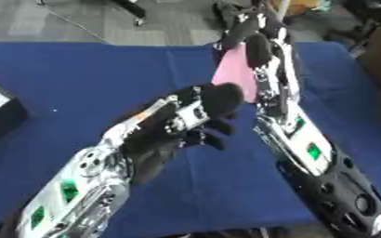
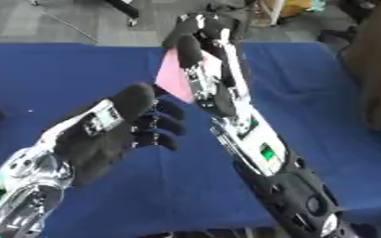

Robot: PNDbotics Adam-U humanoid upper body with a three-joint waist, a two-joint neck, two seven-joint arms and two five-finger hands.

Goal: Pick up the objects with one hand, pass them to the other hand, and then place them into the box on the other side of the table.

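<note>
Covering the whole work area, the blue table (image 1: 80, 83) has a dark box (image 1: 0, 116) at its left edge, which I judge to be the goal for the object. Above the middle, the right hand (image 2: 202, 37) is raised with its fingers curled around a flat pink object (image 2: 176, 74) — it sticks out to the left of the hand, off the table, probably offered for the handover. The left hand (image 2: 116, 125) waits just beside it, holding nothing — fingers half bent, ready to receive.
</note>
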